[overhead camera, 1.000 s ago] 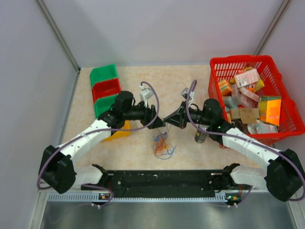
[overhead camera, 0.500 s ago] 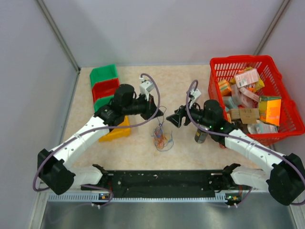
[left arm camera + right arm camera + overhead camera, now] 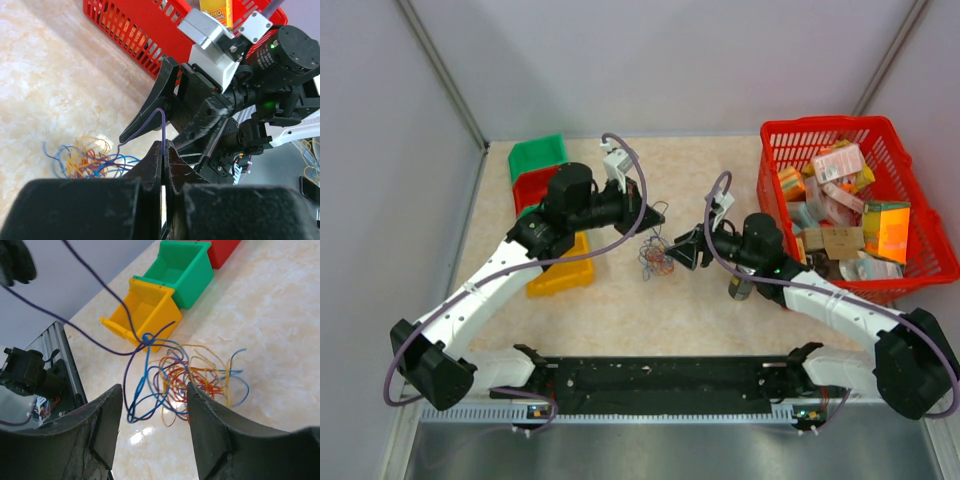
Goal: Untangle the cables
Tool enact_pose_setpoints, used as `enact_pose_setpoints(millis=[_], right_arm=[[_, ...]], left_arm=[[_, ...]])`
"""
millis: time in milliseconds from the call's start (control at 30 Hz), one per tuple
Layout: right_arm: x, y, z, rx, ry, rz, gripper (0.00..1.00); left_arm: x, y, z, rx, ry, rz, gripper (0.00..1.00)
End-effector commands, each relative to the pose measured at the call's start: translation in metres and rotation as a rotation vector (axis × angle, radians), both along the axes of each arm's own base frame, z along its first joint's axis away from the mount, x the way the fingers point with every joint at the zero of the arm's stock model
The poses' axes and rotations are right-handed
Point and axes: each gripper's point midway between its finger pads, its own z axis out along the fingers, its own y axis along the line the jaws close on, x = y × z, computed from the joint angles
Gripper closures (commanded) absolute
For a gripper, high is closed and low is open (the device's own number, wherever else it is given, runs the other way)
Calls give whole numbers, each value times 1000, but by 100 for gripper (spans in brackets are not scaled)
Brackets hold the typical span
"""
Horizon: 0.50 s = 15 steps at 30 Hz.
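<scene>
The cables [image 3: 655, 258] are a small tangle of thin blue, orange, red, yellow and purple wires near the table's middle. My left gripper [image 3: 658, 214] is shut on one purple wire [image 3: 150, 122], which runs up from the tangle [image 3: 90, 160] and bends into the left gripper's [image 3: 164, 146] closed tips. The wire hangs taut in the right wrist view [image 3: 90, 340] and is knotted with a blue one. My right gripper [image 3: 678, 255] is open just right of the bundle. Its fingers [image 3: 210, 410] straddle the near side of the tangle [image 3: 195, 375] without holding anything.
A red basket [image 3: 920, 262] full of packets stands at the right. Green [image 3: 538, 155], red [image 3: 535, 185] and yellow [image 3: 560, 277] bins line the left side under the left arm. A dark can [image 3: 740, 286] stands beside the right arm.
The left gripper has shut on the purple wire and moved straight up. The right gripper has opened and let go. The tangle has shifted toward the far side.
</scene>
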Motion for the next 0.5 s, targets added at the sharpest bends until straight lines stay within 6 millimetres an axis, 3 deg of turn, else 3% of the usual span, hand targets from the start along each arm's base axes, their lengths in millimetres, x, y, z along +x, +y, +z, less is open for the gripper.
enact_pose_setpoints(millis=[0,100,233,333,467], right_arm=[[5,11,9,45,-15,15,51],[6,14,5,50,1,21,68],[9,14,2,50,13,8,100],[29,-3,-13,-10,47,-153,100],[60,-39,-43,-163,127,-431,100]], left_arm=[[0,-3,31,-72,-44,-2,100],[-4,-5,34,-89,-39,-17,100],[-9,-5,44,-115,-49,-40,100],[-9,6,56,-89,-94,6,100],[-1,47,90,-55,-229,211,100]])
